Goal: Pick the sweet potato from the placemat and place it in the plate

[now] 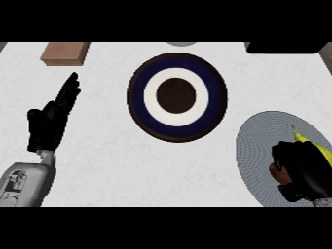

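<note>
A white, faintly marbled counter (118, 160) filled the view, with a strip of wood-toned floor showing at either side. At the far left sat a small brown block (65, 53), well apart from everything the task concerned. Below it the left hand (51, 121) rested over the counter's left part, fingers straight and pointing away, holding nothing; it looked parked there to stay out of the working area. Near the middle lay the plate (177, 97), round, with a dark rim, a navy ring, a white ring and a brown centre, bare and ready to receive. Beyond it a grey rounded thing (180, 44) was cut off by the view's top, and a black box (283, 47) stood at the far right corner. To the plate's right and nearer the robot lay the grey oval placemat (265, 141), just beside the plate but not touching it. On the mat a yellow banana (321, 148) lay partly under the right hand (305, 170), whose fingers were curled down around the sweet potato (275, 169); only a reddish-brown sliver showed at the hand's left edge. The sweet potato seemed not yet lifted, so the step in hand was likely securing the hold before carrying it left to the plate.
</note>
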### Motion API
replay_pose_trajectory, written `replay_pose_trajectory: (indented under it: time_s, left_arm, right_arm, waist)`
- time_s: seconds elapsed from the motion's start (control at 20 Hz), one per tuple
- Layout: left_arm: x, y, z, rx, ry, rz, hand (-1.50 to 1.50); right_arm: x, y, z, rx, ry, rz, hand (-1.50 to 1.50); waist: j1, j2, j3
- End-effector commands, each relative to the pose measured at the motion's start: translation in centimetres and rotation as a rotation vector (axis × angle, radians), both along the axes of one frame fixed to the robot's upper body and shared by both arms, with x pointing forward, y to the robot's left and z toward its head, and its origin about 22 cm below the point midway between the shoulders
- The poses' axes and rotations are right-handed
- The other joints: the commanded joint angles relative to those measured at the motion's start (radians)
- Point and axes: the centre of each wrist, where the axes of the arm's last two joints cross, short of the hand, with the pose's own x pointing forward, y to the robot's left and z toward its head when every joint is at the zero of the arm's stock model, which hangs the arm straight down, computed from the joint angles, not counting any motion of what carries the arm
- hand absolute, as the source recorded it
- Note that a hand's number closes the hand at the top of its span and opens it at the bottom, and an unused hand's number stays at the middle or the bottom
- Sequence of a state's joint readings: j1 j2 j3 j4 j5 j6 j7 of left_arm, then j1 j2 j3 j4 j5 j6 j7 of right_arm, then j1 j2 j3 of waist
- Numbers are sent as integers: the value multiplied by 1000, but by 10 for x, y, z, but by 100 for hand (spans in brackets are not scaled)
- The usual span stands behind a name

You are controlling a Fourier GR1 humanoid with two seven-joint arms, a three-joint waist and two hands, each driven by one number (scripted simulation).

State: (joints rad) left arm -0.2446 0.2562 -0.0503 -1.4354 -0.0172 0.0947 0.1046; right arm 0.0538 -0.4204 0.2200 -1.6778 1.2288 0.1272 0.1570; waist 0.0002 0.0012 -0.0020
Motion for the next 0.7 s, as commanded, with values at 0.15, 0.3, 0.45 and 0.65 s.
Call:
replay_pose_trajectory:
  time_s: [0.15,0.3,0.45,0.65]
  left_arm:
    - [1,7,2,1,-5,1,0]
    - [1,6,2,1,-2,-2,0]
    - [2,6,-1,4,16,-7,0]
    - [4,4,-11,-11,2,-2,0]
  right_arm:
    - [38,-49,9,515,-52,-248,150]
    - [52,-62,36,597,-241,-188,150]
    - [62,-73,70,668,-352,-114,150]
    - [75,-51,84,743,-393,44,150]
  waist:
    - [7,4,5]
    - [4,0,4]
    - [0,-1,3]
    - [0,0,2]
